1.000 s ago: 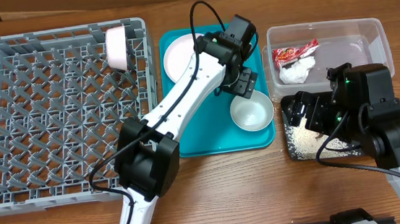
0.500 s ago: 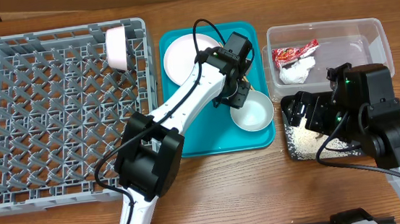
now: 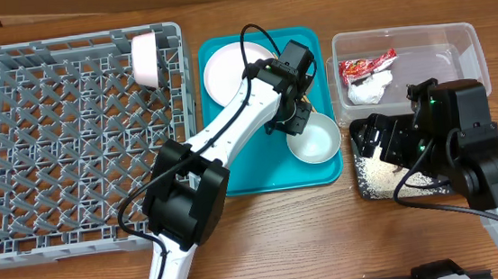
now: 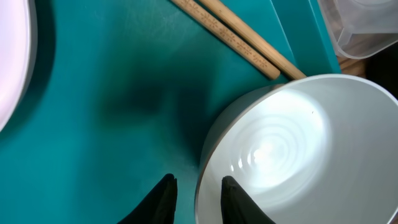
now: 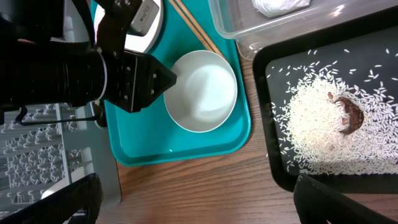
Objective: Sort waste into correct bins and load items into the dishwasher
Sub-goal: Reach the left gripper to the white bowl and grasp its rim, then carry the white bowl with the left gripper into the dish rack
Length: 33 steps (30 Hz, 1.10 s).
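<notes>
White bowl (image 3: 313,140) upright beside chopsticks (image 4: 236,38); plate (image 3: 223,74) flat; cup (image 3: 145,60) tipped in rack (image 3: 69,146); wrapper (image 3: 367,63), tissue (image 3: 371,86) in tub (image 3: 440,50); rice (image 5: 317,130) on black tray (image 5: 385,50).

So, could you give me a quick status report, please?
Left pincer astride rim of round white bowl, grip unconfirmed. Right pincer open near flat black tray. Thin wooden chopsticks beside bowl, clear of pincer.

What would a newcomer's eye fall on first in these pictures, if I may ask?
Probably the large grey plastic dish rack filling the left of the overhead view, with a round white dish at its far edge. Next, the left end effector straddling the rim of the round white bowl on the teal plastic tray, and the pile of white rice grains on the flat black tray at right.
</notes>
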Motion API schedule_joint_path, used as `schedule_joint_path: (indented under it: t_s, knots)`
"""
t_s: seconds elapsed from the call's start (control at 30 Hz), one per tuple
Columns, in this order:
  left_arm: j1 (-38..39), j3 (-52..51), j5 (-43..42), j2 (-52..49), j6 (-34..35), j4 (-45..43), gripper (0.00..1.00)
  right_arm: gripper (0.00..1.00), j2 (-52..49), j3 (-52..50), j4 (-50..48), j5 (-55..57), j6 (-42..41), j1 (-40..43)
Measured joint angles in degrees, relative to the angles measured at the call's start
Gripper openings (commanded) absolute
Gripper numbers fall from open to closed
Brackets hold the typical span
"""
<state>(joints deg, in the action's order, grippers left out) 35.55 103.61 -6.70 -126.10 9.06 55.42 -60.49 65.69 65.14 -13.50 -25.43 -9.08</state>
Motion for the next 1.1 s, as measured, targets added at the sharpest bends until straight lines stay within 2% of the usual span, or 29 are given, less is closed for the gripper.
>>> schedule_joint_path:
  t_s: [0.13,0.4,0.6,0.67,0.7,0.8,1.1]
  knots:
    - [0.0,0.0,0.0,0.0,0.0,0.0,0.16,1.0,0.0,0.0,0.1,0.0,0.0,0.0]
    - [0.0,0.0,0.0,0.0,0.0,0.0,0.17,1.0,0.0,0.0,0.0,0.0,0.0,0.0]
    - [0.1,-0.1,0.0,0.0,0.0,-0.3,0.34,1.0,0.0,0.0,0.0,0.0,0.0,0.0]
    - [0.1,-0.4,0.0,0.0,0.0,-1.1,0.34,1.0,0.0,0.0,0.0,0.0,0.0,0.0]
    - [0.1,-0.5,0.0,0.0,0.0,-1.3,0.3,1.0,0.0,0.0,0.0,0.0,0.0,0.0]
    - [0.1,-1.5,0.0,0.0,0.0,-2.1,0.04,1.0,0.0,0.0,0.0,0.0,0.0,0.0]
    - [0.0,-2.3,0.0,0.1,0.0,-1.2,0.04,1.0,0.0,0.0,0.0,0.0,0.0,0.0]
